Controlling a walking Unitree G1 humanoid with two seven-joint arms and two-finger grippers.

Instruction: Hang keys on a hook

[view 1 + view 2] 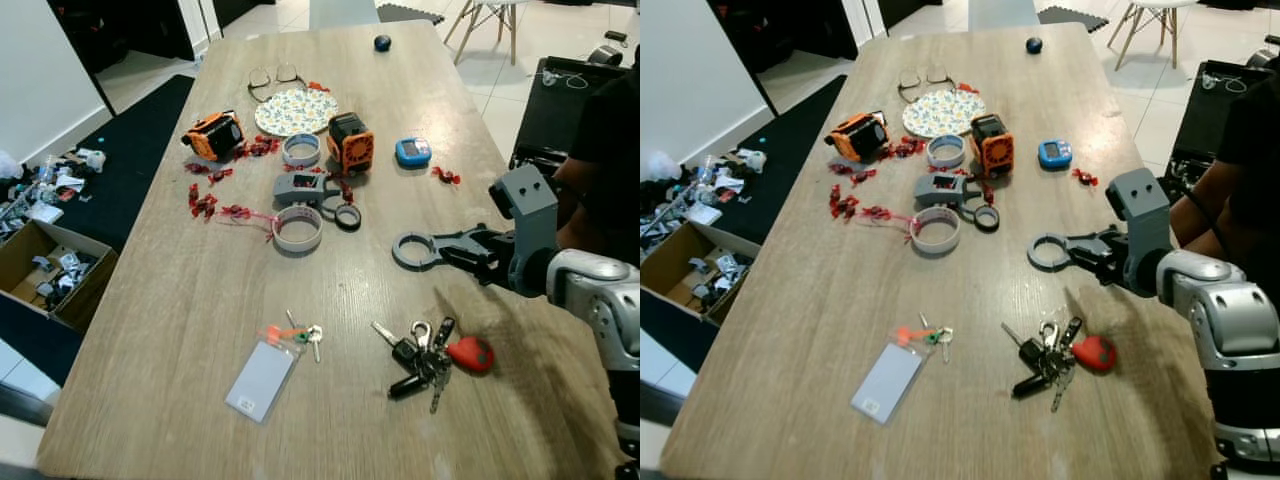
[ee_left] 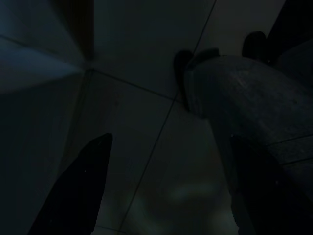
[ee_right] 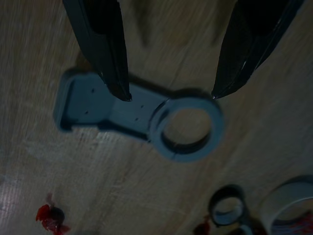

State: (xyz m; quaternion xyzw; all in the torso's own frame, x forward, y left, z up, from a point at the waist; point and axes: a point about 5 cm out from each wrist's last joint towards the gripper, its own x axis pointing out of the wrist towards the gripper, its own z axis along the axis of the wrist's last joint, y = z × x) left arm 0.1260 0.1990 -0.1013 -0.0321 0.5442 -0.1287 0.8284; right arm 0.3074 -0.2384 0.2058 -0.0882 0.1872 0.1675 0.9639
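Two bunches of keys (image 1: pixel 432 355) (image 1: pixel 305 334), two tape rolls (image 1: pixel 297 228) (image 1: pixel 301 149), two orange devices (image 1: pixel 214 135) (image 1: pixel 350 142), one plate (image 1: pixel 295 111), one pair of glasses (image 1: pixel 273 77).

Matt pale wood-grain table (image 1: pixel 180 330), matt grey plastic hook (image 3: pixel 142 117), shiny metal keys (image 1: pixel 425 362)

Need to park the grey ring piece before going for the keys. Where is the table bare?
Bare wood spans the table's left side, from the tape roll down to the card tag. Another strip lies between key bunch and grey ring piece, under the open right gripper. The far middle around the orange device is crowded.
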